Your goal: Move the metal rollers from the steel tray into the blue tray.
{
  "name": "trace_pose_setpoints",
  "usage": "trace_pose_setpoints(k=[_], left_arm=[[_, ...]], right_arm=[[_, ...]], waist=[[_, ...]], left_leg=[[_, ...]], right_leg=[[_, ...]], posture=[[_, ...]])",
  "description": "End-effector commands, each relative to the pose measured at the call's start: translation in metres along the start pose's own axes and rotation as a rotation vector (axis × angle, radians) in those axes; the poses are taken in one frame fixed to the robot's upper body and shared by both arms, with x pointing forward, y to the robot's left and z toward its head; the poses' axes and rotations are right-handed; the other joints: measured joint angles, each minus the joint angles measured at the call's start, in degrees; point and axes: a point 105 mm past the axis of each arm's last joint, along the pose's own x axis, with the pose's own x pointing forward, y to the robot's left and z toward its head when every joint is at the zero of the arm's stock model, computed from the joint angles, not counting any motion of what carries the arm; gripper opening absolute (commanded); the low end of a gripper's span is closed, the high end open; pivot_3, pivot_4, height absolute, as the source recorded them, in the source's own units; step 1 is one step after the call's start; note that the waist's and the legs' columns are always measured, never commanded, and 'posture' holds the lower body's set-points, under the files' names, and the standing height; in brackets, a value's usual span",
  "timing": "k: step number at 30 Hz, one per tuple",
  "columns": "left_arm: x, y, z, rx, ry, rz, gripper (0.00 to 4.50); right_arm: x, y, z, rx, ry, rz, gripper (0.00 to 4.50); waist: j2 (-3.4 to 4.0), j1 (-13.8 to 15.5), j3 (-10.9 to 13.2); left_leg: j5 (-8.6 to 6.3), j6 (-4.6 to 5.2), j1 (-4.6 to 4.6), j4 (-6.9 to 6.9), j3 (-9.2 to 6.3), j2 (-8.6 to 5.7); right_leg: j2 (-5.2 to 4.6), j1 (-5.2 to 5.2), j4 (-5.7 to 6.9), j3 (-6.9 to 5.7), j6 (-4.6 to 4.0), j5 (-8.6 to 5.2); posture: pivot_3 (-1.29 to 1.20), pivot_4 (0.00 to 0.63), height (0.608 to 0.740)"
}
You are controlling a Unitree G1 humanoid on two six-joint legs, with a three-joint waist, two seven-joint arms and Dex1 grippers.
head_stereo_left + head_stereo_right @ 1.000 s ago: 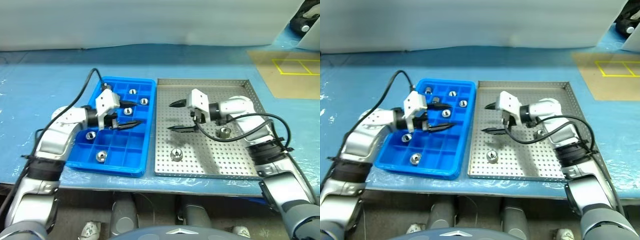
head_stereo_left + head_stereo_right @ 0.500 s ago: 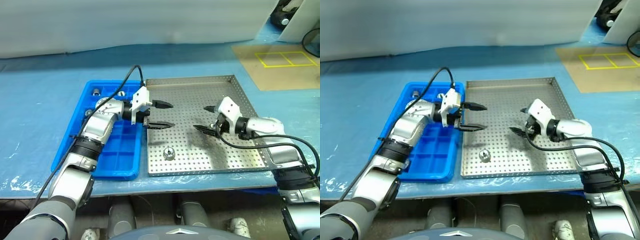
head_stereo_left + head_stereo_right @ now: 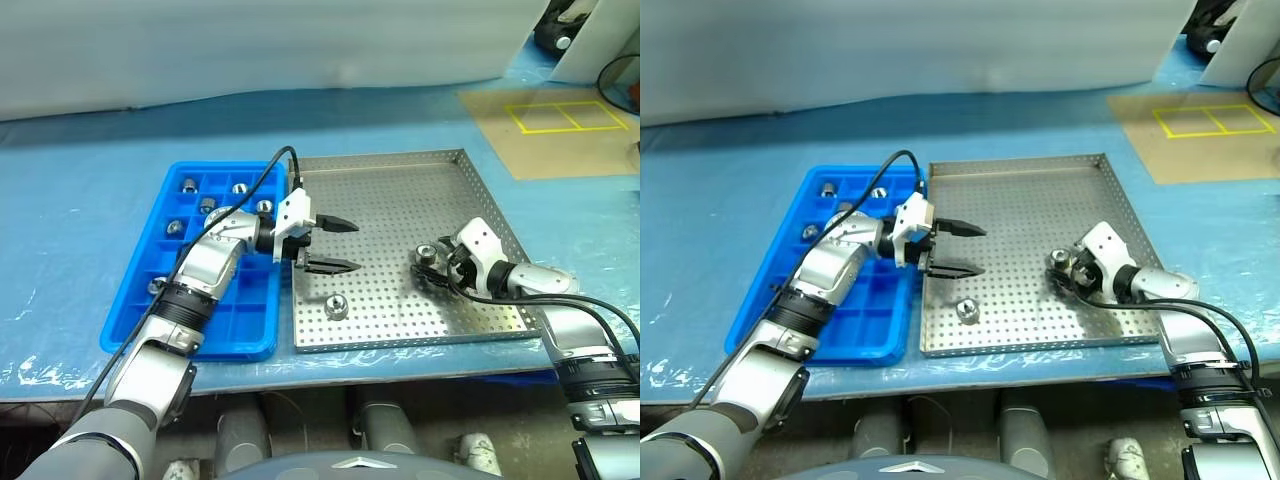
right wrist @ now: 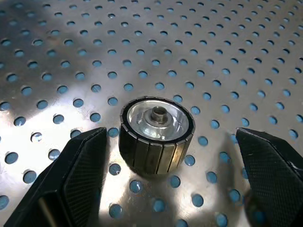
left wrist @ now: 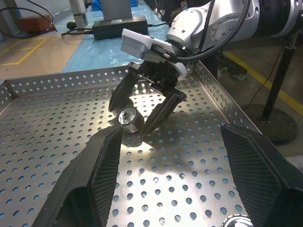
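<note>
The right gripper (image 4: 163, 156) has dropped low onto the steel tray (image 3: 400, 200), its fingers spread wide either side of a metal roller (image 4: 156, 134) near the tray's middle, so a grasp looks imminent, while the half-open, empty left gripper (image 3: 335, 245) has swung from the blue tray (image 3: 140, 300) over the steel tray's left edge.

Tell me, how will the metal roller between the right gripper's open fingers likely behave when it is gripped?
The roller looks like solid metal, so probably rigid and heavy for its size. Its ribbed side wall may reduce slipping. It stands flat on the steel tray, so it seems unlikely to roll unless tipped.
</note>
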Motion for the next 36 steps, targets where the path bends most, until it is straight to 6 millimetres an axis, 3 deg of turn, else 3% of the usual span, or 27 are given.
trace_pose_setpoints(k=[1, 2, 5, 11, 13, 23, 26, 31, 36], left_arm=[[0.000, -0.002, 0.008, 0.045, -0.007, -0.002, 3.48], [-0.001, -0.002, 0.008, 0.046, -0.005, 0.000, 3.48], [-0.004, -0.003, 0.009, 0.042, 0.000, -0.001, 3.51], [-0.011, -0.001, 0.006, 0.038, 0.020, 0.014, 3.51], [-0.012, -0.001, 0.004, 0.037, 0.025, 0.019, 3.51], [-0.017, 0.000, 0.003, 0.040, 0.036, 0.036, 3.51], [-0.025, 0.001, 0.007, 0.034, 0.030, 0.050, 3.51], [-0.055, 0.003, 0.020, 0.070, 0.065, 0.103, 3.51], [-0.079, 0.004, 0.029, 0.081, 0.104, 0.167, 3.51]], right_arm=[[0.003, -0.003, -0.006, 0.004, 0.012, -0.016, 4.50], [0.005, -0.003, -0.007, 0.008, 0.011, -0.016, 4.50], [0.010, 0.000, -0.006, 0.017, 0.000, -0.004, 3.92], [0.015, 0.009, -0.001, 0.006, -0.019, 0.040, 2.02], [0.015, 0.010, -0.001, 0.002, -0.016, 0.039, 1.62], [0.016, 0.006, 0.007, -0.017, -0.031, 0.022, 1.62], [0.017, 0.009, 0.024, -0.044, -0.073, 0.046, 1.62], [0.020, 0.030, 0.078, -0.144, -0.197, 0.168, 1.62], [0.031, 0.042, 0.107, -0.200, -0.263, 0.232, 1.62]], waist=[[0.00, 0.0, 0.0], [0.00, 0.0, 0.0], [-0.01, -0.1, 0.0], [-0.02, -0.3, 0.0], [-0.02, -0.3, 0.0], [-0.02, -0.5, 0.0], [-0.02, -0.7, 0.0], [0.00, -1.3, 0.0], [0.03, -0.7, 0.0]], left_leg=[[0.00, 0.00, 0.02, 0.00, 0.00, 0.00], [0.00, 0.00, 0.04, 0.00, 0.00, 0.00], [0.00, 0.00, 0.15, 0.01, 0.00, 0.01], [0.00, -0.01, 0.28, 0.17, 0.00, 0.03], [0.01, -0.02, 0.29, 0.18, 0.00, 0.03], [0.01, -0.03, 0.31, 0.15, 0.00, 0.08], [0.01, -0.03, 0.29, 0.15, 0.00, 0.07], [0.04, -0.08, 0.05, 0.06, 0.00, 0.07], [0.12, -0.21, 0.02, -0.53, -0.01, 0.12]], right_leg=[[0.00, 0.02, 0.00, -0.01, 0.00, 0.00], [0.00, 0.05, 0.00, -0.01, 0.00, 0.00], [0.00, 0.16, 0.00, -0.03, 0.00, 0.00], [0.00, 0.23, -0.01, -0.10, 0.12, -0.06], [0.00, 0.23, -0.02, -0.11, 0.27, -0.15], [0.02, 0.22, -0.03, -0.10, 0.14, -0.07], [0.02, 0.17, -0.03, -0.10, 0.22, -0.11], [0.04, -0.19, 0.00, -0.10, 0.04, 0.01], [0.07, -0.32, -0.14, -0.11, -0.19, 0.09]], posture=[[-0.34, 0.150, 0.740], [-0.33, 0.150, 0.740], [-0.33, 0.150, 0.740], [-0.33, 0.150, 0.740], [-0.32, 0.150, 0.740], [-0.32, 0.150, 0.740], [-0.31, 0.150, 0.740], [-0.28, 0.150, 0.740], [-0.23, 0.150, 0.740]])
